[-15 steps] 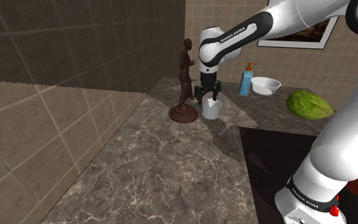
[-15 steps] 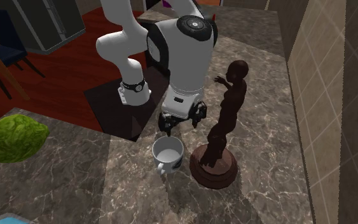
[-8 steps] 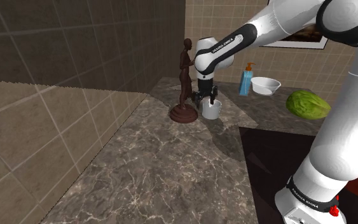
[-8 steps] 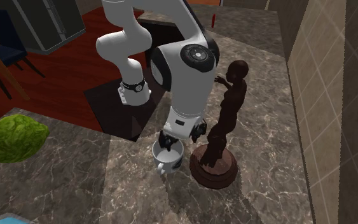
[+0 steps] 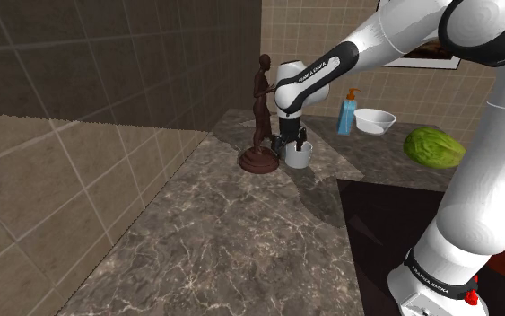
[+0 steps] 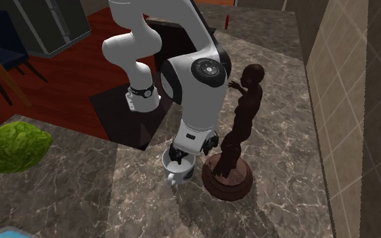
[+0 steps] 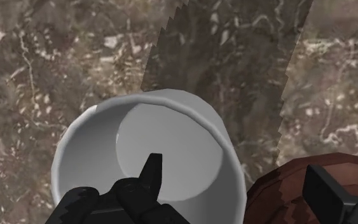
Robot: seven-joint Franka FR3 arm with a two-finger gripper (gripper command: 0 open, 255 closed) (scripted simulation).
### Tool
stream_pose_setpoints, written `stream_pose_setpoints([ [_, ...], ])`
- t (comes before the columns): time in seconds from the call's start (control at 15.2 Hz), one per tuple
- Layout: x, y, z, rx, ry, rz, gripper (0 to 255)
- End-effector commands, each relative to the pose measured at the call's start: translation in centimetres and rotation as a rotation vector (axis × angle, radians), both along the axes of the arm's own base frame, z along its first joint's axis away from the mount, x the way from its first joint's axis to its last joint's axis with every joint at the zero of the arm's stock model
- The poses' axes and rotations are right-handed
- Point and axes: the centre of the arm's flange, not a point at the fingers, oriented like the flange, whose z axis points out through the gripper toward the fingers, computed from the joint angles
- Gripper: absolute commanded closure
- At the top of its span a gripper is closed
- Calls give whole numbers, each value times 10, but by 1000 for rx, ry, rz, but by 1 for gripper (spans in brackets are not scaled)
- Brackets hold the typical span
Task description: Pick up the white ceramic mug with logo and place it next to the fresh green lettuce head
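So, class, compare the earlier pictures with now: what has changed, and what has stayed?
The gripper has come down over the white mug, fingers open, one inside it, one outside its wall. Nothing gripped yet. Mug, brown statue and lettuce stayed put.

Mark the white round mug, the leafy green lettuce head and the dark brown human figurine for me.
white round mug (image 7: 179, 135), wrist view, on its inside bottom.
leafy green lettuce head (image 5: 435, 148), shoulder view, middle of its facing side.
dark brown human figurine (image 6: 243, 113), second exterior view, on the torso.
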Motion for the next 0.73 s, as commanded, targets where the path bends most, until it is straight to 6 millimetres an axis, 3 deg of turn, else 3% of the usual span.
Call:
stream_pose_setpoints([
  [0.0, 0, 0, 0, 0, 0, 0, 0],
  [0.13, 0, 0, 0, 0, 0, 0, 0],
  [0.2, 0, 0, 0, 0, 0, 0, 255],
  [0.66, 1, 1, 6, 0, -1, 0, 255],
])
